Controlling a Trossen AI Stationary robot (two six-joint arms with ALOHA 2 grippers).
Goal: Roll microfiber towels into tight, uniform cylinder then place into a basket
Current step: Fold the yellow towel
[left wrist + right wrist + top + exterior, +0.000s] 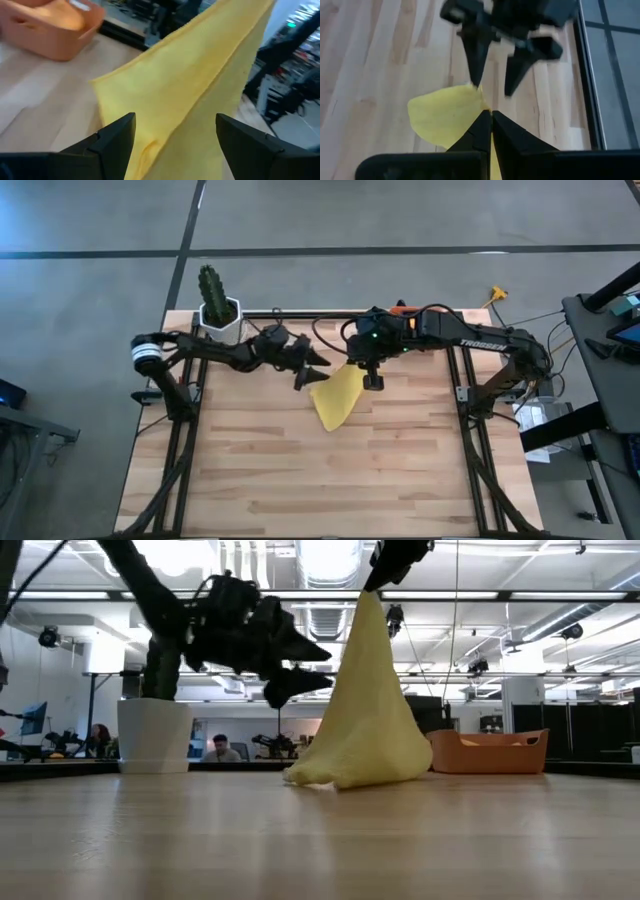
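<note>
The right gripper [372,588] pinches the top corner of the yellow towel [362,710], which hangs below it onto the table [320,840]. The left gripper [310,668] moves beside the towel, fingers spread apart.

A white pot [222,320] with a green cactus [210,283] stands at the table's back edge, behind the left pincer [313,373] and out to its left, well apart from it. The wooden table [300,480] spreads in front of both pincers. A yellow plug [497,294] lies off the table, beyond the right pincer [372,383]. In the low view a person [220,748] sits in the room far behind the left pincer.
</note>
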